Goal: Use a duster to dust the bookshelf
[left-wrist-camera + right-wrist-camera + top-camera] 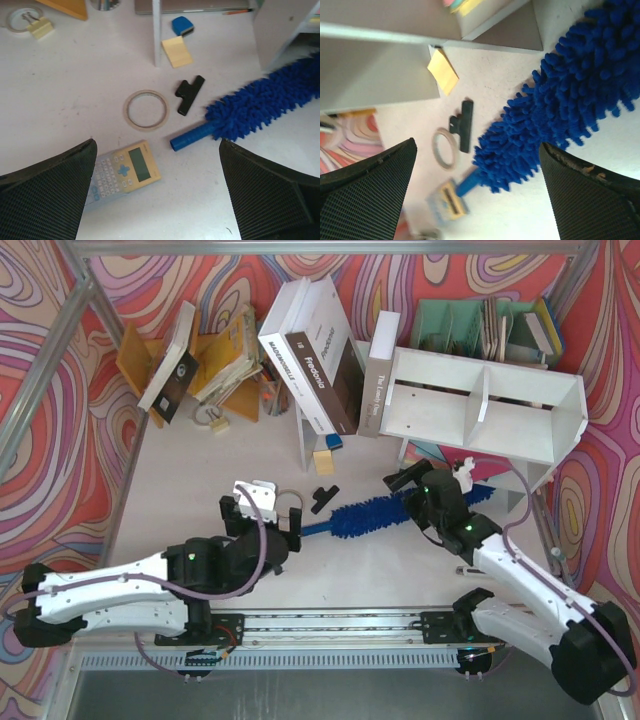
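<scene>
Showed the duster (372, 512) lying flat on the white table (190, 475) just below the centre of the top view, with fluffy blue head angled toward the upper right and slim blue handle toward the lower left, close to a black clip (190, 94), a tape ring (146, 109) and a calculator (125, 172). Placed the bookshelf (500, 445) at upper right, dusting apparently already over. Caught the left gripper (268, 502) spread wide and empty near the handle end; likewise the right gripper (410, 485), spread and empty over the head. Judged the duster light, the microfibre head soft and yielding, poor for a firm pinch. Judged the stiff, smooth plastic handle the better hold, though perhaps slippery and low against the table.
</scene>
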`<state>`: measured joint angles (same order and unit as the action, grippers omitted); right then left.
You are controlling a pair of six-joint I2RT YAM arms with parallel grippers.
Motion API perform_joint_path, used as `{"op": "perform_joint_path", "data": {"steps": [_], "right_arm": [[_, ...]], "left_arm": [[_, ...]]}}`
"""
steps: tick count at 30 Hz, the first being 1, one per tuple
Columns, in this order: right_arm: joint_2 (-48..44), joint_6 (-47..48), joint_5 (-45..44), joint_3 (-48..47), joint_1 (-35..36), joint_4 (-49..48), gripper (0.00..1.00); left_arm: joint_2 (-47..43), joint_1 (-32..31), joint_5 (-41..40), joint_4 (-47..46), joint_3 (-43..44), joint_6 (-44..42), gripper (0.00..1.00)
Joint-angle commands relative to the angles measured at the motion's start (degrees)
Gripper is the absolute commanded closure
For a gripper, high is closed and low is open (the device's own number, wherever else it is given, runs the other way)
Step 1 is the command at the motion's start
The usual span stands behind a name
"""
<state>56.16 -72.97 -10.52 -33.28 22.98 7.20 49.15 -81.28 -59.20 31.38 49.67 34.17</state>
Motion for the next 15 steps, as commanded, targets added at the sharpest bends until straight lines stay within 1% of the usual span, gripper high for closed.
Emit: {"op": "perform_joint_path", "data": {"steps": [1, 5, 7, 9, 12, 15], "right_arm": [[-4.93, 23.49, 2.32, 0.23, 0.36, 1.57, 0.01], [-10.41, 34.91, 4.32, 2.11, 0.33, -1.54, 0.01], [-11.83, 38.48, 4.32, 3.32, 0.4, -2.8, 0.01], [-13.92, 42.09, 4.39, 5.66, 0.47, -5.72, 0.01], [-17.33, 47.09, 3.38, 9.49, 0.52, -9.75, 0.01], [-19.52, 52.81, 2.72, 10.92, 0.51, -11.14, 0.01]], "left_arm": [[4.33, 2.94, -3.34, 7.61, 3.4, 3.6, 0.02], [4.06, 5.11, -5.86, 7.69, 3.53, 3.43, 0.01], [3.36, 7.02, -6.58, 8.58, 3.74, 3.07, 0.02], [2.63, 10.11, -6.56, 10.3, 3.83, 3.75, 0.02], [1.9, 16.44, -5.57, 10.84, 2.86, 2.88, 0.02], [0.85, 21.24, -4.91, 6.69, -0.22, 0.04, 0.02]]}}
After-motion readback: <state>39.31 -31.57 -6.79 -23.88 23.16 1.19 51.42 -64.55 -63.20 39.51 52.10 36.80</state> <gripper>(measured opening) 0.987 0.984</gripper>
